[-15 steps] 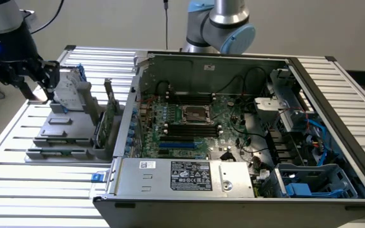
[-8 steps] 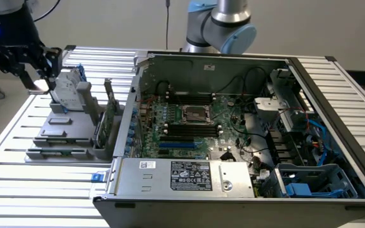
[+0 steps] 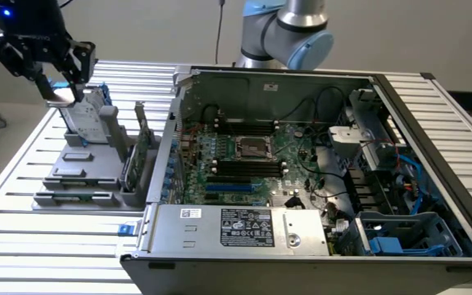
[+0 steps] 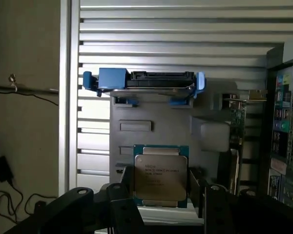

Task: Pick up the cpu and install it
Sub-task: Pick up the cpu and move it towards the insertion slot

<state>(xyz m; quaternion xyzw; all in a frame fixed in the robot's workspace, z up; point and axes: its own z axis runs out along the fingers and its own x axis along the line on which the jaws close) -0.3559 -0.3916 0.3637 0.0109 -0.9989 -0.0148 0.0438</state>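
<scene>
Ribbed aluminium table [image 3: 47, 246]. Open grey metal computer case [image 3: 188, 230] sits centre-right in the exterior view. Grey plastic parts holder [image 3: 80, 166] at left, with the silver, blue-framed hard drive [image 3: 88, 114] upright in it. Black gripper [image 3: 59, 91] upper left, over the holder, clamped on the small square silvery cpu [image 4: 160, 173]. The cpu sits between the fingers, well apart from the case's metal-framed socket [image 3: 252, 147].

A slatted metal table [image 3: 23, 246] carries everything. An open computer case [image 3: 302, 276] stands on it toward the exterior view's right. A grey parts stand [image 3: 80, 178] sits just beside the case, on its left.
</scene>
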